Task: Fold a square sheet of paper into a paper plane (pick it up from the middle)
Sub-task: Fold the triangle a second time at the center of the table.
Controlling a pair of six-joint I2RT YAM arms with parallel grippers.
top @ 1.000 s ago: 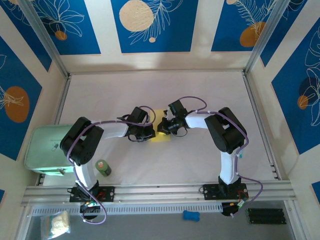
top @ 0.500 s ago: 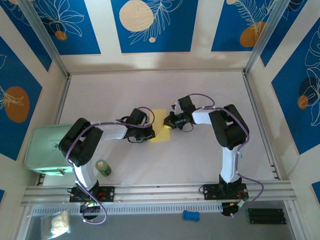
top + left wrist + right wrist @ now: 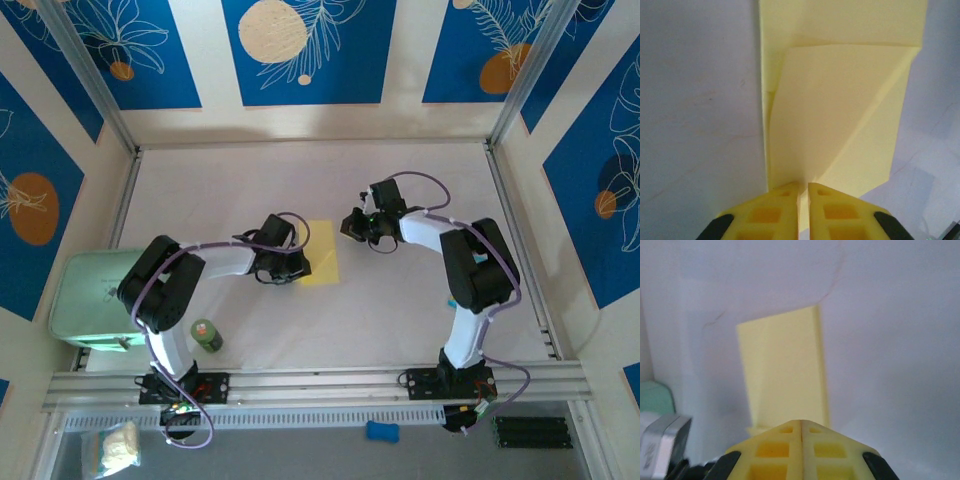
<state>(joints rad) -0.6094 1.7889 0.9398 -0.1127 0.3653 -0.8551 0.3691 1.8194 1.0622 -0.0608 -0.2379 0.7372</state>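
Top view: reaching in from 9 o'clock with the left gripper [image 3: 301, 266], meeting the 8 o'clock corner of the sheet of paper [image 3: 323, 252], which is lying folded narrow on the table [image 3: 400, 300]. Holding the right gripper [image 3: 352, 222] apart at its 2 o'clock. Hiding both jaws under the wrists.

Left wrist: standing a thin slit apart, left gripper [image 3: 803, 189] jaws sitting at the sheet of paper [image 3: 840, 110]'s 6 o'clock edge; gripping or not, hard to be telling. Running off-frame at 12 o'clock.

Right wrist: pressing together, right gripper [image 3: 801, 424] jaws holding nothing. Stretching toward 11 o'clock from the tips, sheet of paper [image 3: 782, 370]; contact unclear.
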